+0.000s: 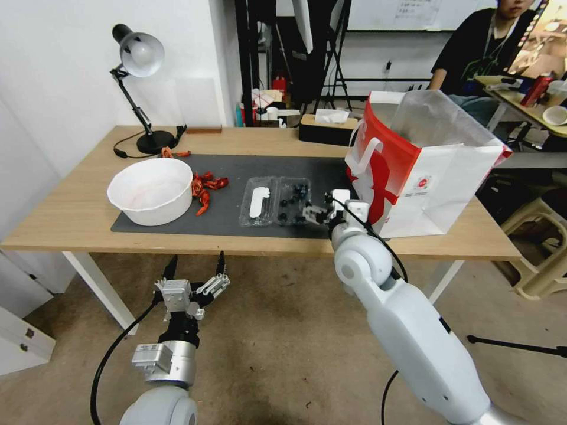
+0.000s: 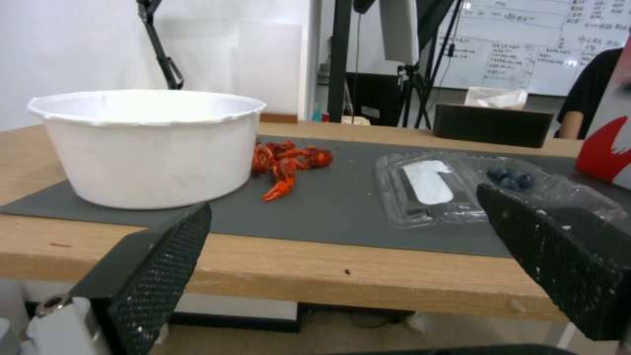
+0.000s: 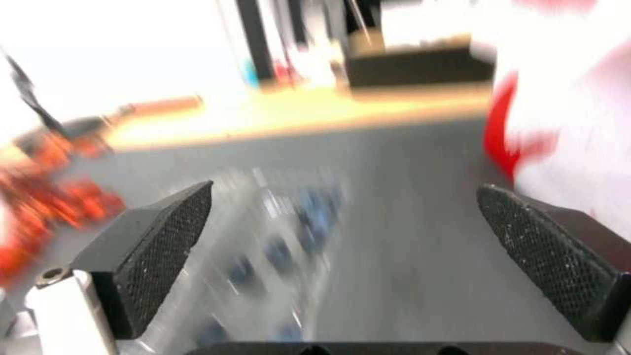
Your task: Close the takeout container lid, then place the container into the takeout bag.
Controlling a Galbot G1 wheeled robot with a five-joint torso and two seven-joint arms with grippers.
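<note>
1. The right gripper hangs just over the near edge of the dark grey mat, fingers spread, nothing held, right beside the berry half of the takeout container, a small clear plastic clamshell lying open flat.
2. Its lid, the clear hinged half with the white oblong sticker, lies on the far side from the gripper; thin, springy, slippery plastic, I'd guess, so catch its free outer rim.
3. Light box, loose berries: keep it level.
4. The large white paper takeout bag with a red side stands open at the table's right end.
5. The left gripper waits with fingers apart, below the table's front edge.
</note>
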